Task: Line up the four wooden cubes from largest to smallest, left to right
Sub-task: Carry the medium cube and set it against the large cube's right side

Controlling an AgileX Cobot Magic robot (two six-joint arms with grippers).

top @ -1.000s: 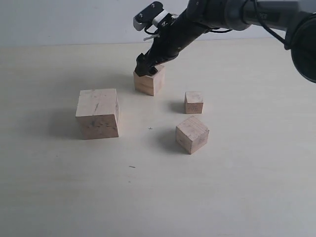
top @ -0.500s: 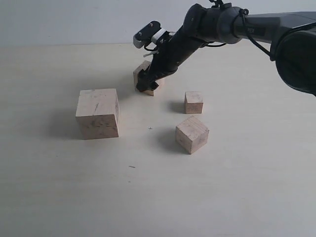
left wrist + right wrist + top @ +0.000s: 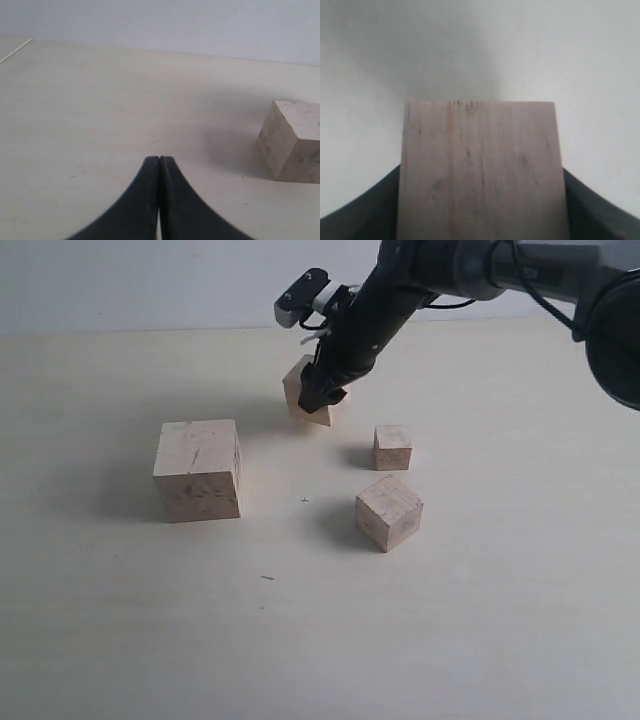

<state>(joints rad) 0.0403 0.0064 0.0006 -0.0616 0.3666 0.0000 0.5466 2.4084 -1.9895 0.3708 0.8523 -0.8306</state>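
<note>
The largest wooden cube, scuffed with dark marks, stands at the left; it also shows in the left wrist view as the cube. My right gripper is shut on a mid-sized cube, lifted and tilted off the table; in the right wrist view this cube fills the space between the fingers. Another mid-sized cube sits nearer the front. The smallest cube lies just behind it. My left gripper is shut on nothing, high over bare table; the exterior view does not show it.
The pale tabletop runs to a white wall behind. The right arm reaches in from the upper right across the back of the table.
The right gripper closed on the back mid-sized cube, then lifted and tilted it, shifting it slightly right. The other three cubes have not moved.
</note>
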